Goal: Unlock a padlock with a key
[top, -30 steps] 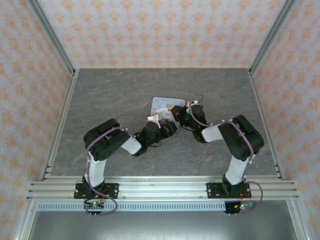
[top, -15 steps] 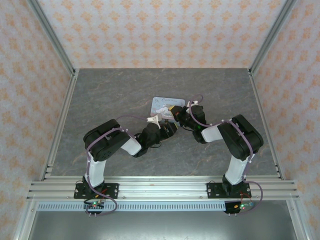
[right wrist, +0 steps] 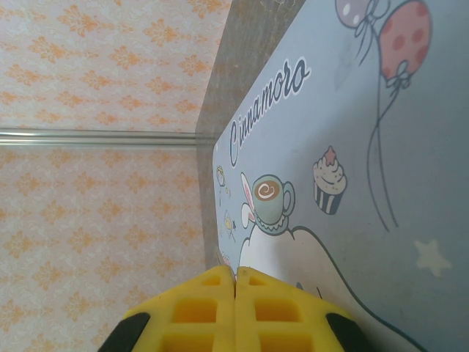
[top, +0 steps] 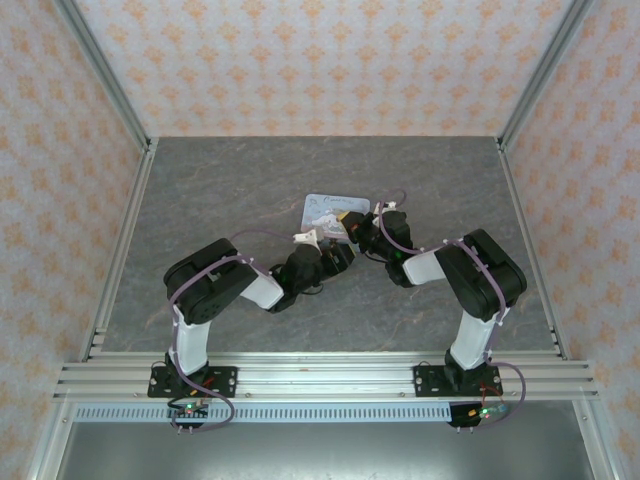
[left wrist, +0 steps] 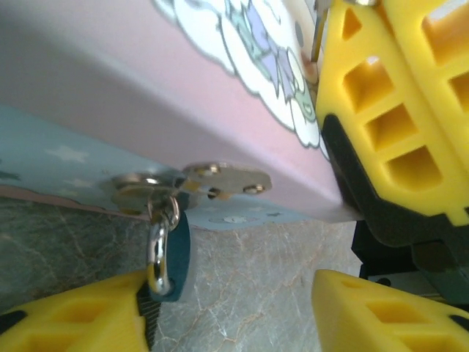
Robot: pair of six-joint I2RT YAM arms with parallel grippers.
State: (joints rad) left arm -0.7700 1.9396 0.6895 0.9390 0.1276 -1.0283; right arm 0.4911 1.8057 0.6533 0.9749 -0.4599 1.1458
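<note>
The padlock (left wrist: 176, 253) has a small blue body and hangs by its shiny shackle (left wrist: 157, 253) from the tin's metal hasp (left wrist: 220, 178). My left gripper (left wrist: 231, 297) is open just below the tin's front. Its left fingertip (left wrist: 80, 315) touches the padlock and its right fingertip (left wrist: 381, 312) stands well apart. My right gripper (right wrist: 236, 282) is shut, its tips over the tin's lid (right wrist: 352, 147). A thin pale metal strip, the key (left wrist: 316, 37), sticks out edge-on at its tips. In the top view both grippers, left (top: 318, 237) and right (top: 350, 221), meet at the tin (top: 328, 205).
The pastel blue-and-pink tin (left wrist: 146, 95) with its cartoon lid lies flat in the middle of the grey marbled table (top: 230, 180). The right gripper's yellow finger (left wrist: 396, 110) crowds the tin's corner. Metal frame rails (top: 320, 375) and papered walls enclose the table.
My left gripper's jaws stand as wide as before. The arms and the tin have hardly moved.
</note>
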